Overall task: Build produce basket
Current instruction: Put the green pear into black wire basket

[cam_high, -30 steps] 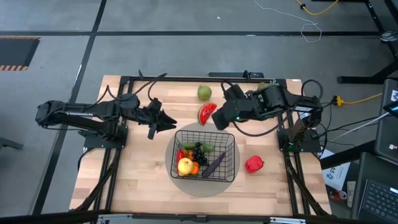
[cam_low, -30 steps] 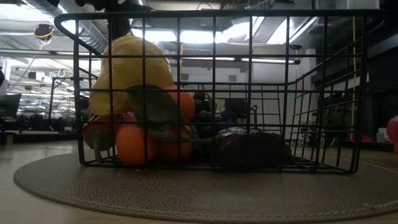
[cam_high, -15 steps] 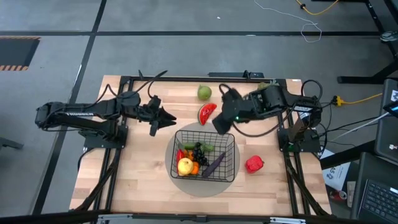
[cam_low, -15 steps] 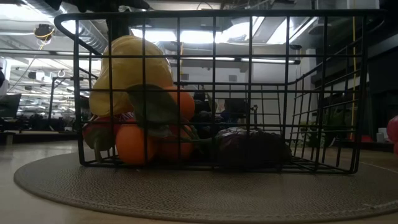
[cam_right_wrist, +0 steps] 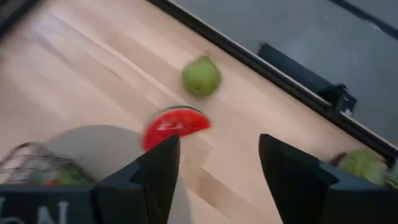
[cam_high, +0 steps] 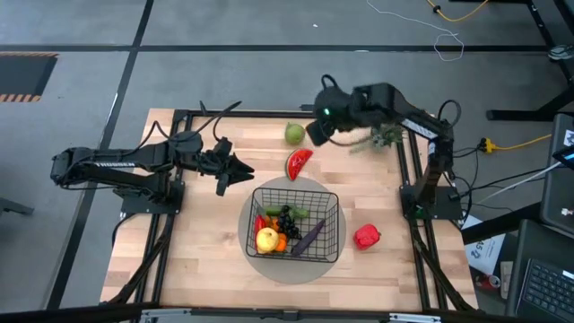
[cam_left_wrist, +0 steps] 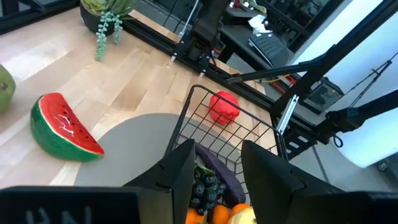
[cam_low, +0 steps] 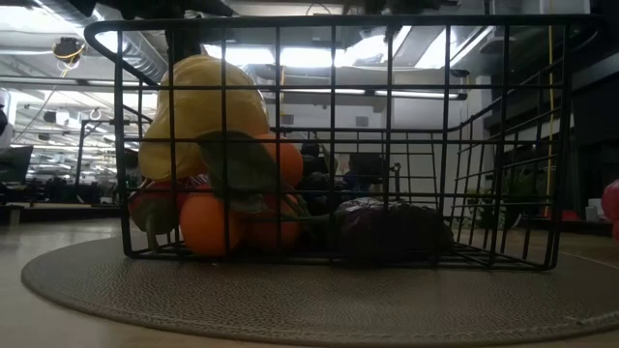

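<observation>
The black wire basket [cam_high: 297, 226] stands on a round grey disc and holds a yellow lemon [cam_high: 266, 239], oranges, dark grapes, a purple eggplant [cam_high: 310, 237] and more. A watermelon slice [cam_high: 298, 162] and a green pear [cam_high: 294, 134] lie on the table beyond it. A red pepper [cam_high: 366, 237] lies to its right. My left gripper [cam_high: 240, 172] hovers open left of the basket's far corner. My right gripper [cam_high: 315, 134] is open and raised near the far edge, right of the pear. In the right wrist view the pear [cam_right_wrist: 201, 76] and watermelon [cam_right_wrist: 176, 126] lie ahead of the gripper [cam_right_wrist: 217, 168].
A green leafy sprig [cam_high: 386, 136] sits near the far right corner. The grey disc [cam_high: 269, 266] reaches a little past the basket on all sides. Black frame rails run along the table's left, right and far edges. Bare wood lies at the near left and near right.
My right gripper has moved from above the basket's far rim, beside the watermelon slice, toward the table's far edge, ending right of the pear; its arm has swung with it. The produce and basket have stayed put.
</observation>
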You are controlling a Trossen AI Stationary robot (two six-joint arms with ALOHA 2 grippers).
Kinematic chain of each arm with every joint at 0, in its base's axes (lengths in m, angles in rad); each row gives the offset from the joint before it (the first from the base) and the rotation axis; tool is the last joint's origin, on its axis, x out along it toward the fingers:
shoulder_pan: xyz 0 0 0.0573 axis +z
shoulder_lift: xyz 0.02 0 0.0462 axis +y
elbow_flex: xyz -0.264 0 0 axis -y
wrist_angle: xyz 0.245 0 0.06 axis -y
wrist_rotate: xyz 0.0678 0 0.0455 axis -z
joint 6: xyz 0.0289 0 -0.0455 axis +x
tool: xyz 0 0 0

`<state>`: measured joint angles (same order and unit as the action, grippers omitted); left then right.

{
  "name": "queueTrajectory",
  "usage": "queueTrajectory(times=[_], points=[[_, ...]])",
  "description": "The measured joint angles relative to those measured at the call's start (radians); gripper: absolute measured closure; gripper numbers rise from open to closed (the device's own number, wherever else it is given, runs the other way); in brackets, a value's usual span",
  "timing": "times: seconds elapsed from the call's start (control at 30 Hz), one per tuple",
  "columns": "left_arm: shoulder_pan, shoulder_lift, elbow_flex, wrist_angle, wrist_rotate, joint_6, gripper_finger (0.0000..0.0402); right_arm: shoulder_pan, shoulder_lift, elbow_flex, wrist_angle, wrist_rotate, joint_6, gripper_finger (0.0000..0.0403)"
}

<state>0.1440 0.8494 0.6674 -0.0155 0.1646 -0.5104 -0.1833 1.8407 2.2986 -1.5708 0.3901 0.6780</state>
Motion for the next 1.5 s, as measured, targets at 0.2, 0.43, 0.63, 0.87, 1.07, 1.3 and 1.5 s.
queueTrajectory(times=[0.2, 0.43, 0.63, 0.87, 1.07, 1.3, 1.5], points=[[0.0, 0.0, 0.0, -0.011, -0.054, 0.053, 0.0274, -0.173, 0.0, -0.25, 0.108, -0.159, -0.089, 0.0183], [0.034, 0.0, 0.0, -0.017, -0.094, 0.054, 0.0274, -0.277, 0.003, -0.606, 0.67, -0.34, -0.146, 0.0183], [0.084, 0.0, 0.0, -0.023, -0.095, 0.053, 0.0274, -0.322, 0.005, -0.801, 1.075, -0.275, 0.025, 0.0183], [0.137, 0.0, 0.0, -0.023, -0.094, 0.052, 0.0274, -0.327, 0.06, -0.881, 1.164, -0.226, 0.053, 0.0183], [0.169, 0.0, 0.0, -0.022, -0.094, 0.051, 0.0274, -0.327, 0.123, -0.845, 1.184, -0.197, 0.034, 0.0183], [0.194, 0.0, 0.0, -0.022, -0.094, 0.05, 0.0274, -0.327, 0.171, -0.839, 1.194, -0.334, 0.037, 0.0183], [0.195, 0.0, 0.0, -0.022, -0.093, 0.05, 0.0274, -0.3, 0.174, -0.839, 1.275, -0.626, -0.044, 0.0183]])
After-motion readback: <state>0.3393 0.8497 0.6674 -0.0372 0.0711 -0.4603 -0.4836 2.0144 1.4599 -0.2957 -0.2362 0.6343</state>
